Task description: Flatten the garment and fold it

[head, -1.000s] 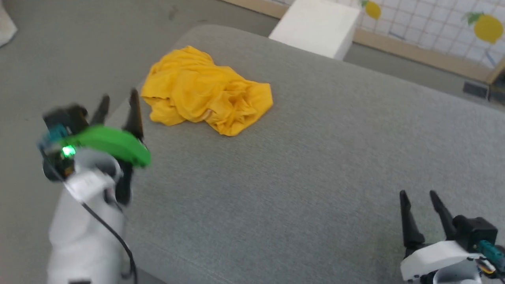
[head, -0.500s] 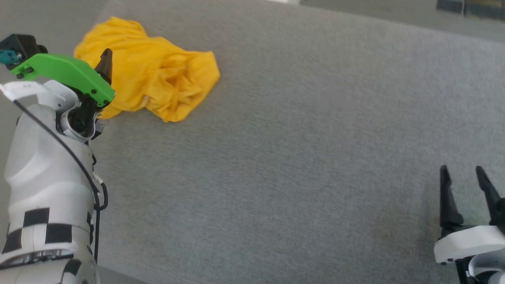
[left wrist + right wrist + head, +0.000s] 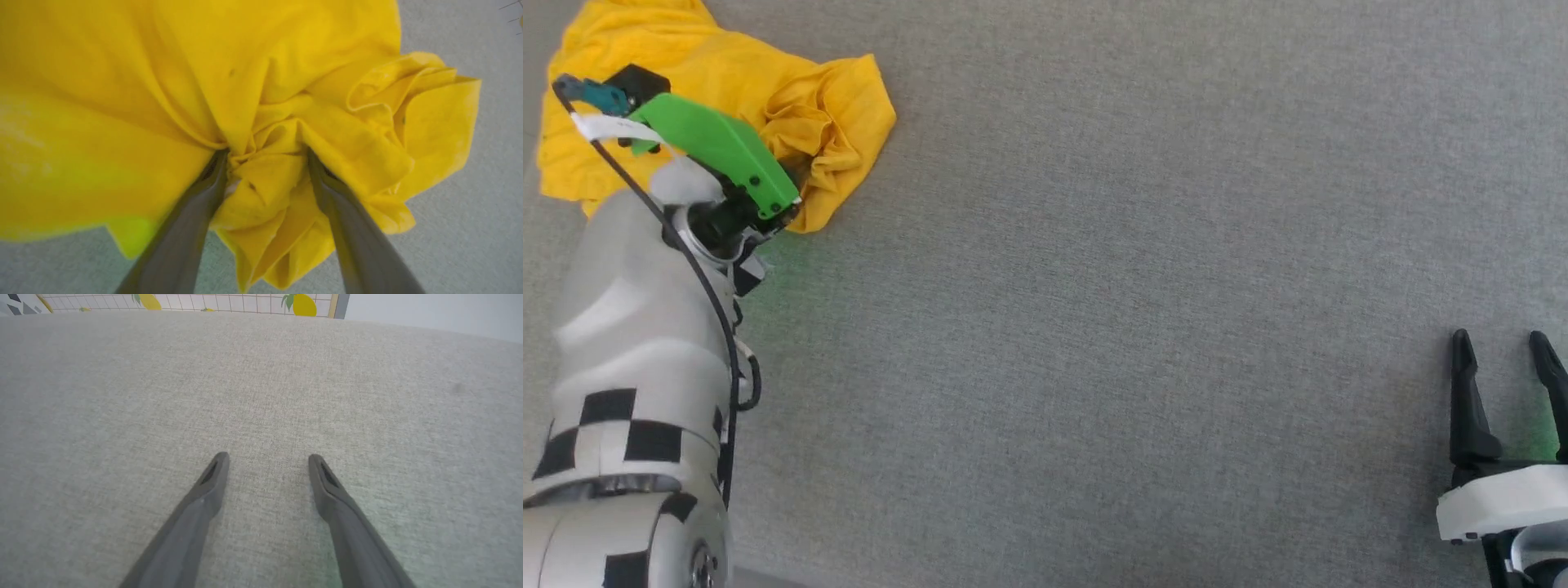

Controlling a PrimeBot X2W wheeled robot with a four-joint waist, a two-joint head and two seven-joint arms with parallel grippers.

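Grey woven upholstery covers the broad surface (image 3: 1135, 286), and the garment (image 3: 841, 106) lies on its far left part as a crumpled yellow heap, sleeves and hem impossible to tell apart. No print shows among the folds.

In the left wrist view the left gripper (image 3: 266, 154) has its 2 fingers spread wide, their tips pressed into the heap with a bunched ridge of cloth between them. Nothing is pinched yet. The right gripper (image 3: 1500, 336) hovers with its jaws released over bare upholstery, well apart from the shirt.

The step in hand looks like the 1st grasp, meant to open the heap up. To do it well, the left jaws should close on as little cloth as possible. The ridge between the fingers looks several layers thick, and a wad that fat would probably lift the heap as 1 lump instead of letting it unfurl. Shifting toward the loose flap at the heap's right side (image 3: 441, 122) seems the better bet. Then a slow lift and a drag toward the open middle should follow. The right arm would have to cross most of the surface to take a 2nd corner.
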